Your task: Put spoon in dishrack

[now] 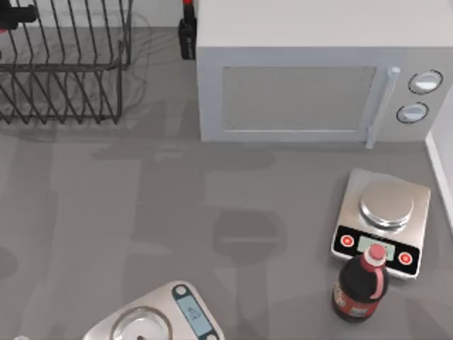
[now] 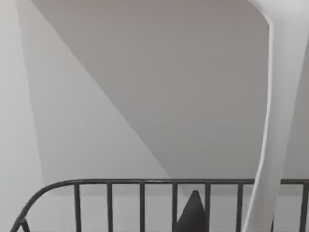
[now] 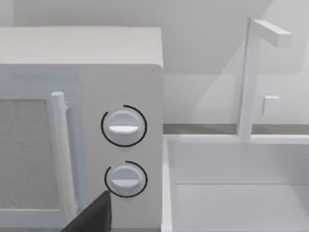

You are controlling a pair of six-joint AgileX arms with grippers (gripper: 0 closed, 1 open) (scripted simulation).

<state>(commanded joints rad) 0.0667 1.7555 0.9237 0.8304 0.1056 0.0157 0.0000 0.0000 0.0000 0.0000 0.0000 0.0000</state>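
At the far left corner of the tabletop (image 1: 177,205) stands the dishrack (image 1: 64,71), its thin dark bars running to the top view's left edge. The left wrist view shows the spoon (image 2: 277,121) hanging as a long white handle above the rack's top rail, so the left claw probably holds it; its fingers I cannot tell. Judgement: lower the spoon straight down between two bars, keep the handle upright, release only once it sits between dividers. Bars are close together; a tilted spoon could catch on the rail. Room: open tabletop in the middle, one scale (image 1: 159,319) at the near edge. The microwave (image 1: 311,85) crowds the rack's right side. Second scale (image 1: 382,223) and cola bottle (image 1: 361,283) sit well right. The right claw (image 3: 91,215) waits near the microwave dials; state unclear.
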